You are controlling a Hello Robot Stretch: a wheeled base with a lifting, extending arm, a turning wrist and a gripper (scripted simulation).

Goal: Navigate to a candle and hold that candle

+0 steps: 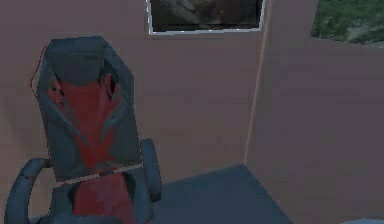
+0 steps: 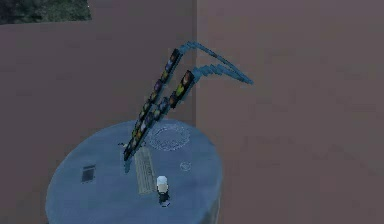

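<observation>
Small white stub, prob the candle, stands near the middle of the round blue table by a curved blue ornament, so I'd centre base on it, reach slow & level; jaws' state: can't tell.

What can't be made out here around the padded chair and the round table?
Forward view: white-framed wall picture, cut by the top edge, subject unclear.
Forward view: grey-and-red padded chair, base cut by the bottom edge.
Arm side view: small white blob on the round blue-grey table, too small to call a candle.
</observation>
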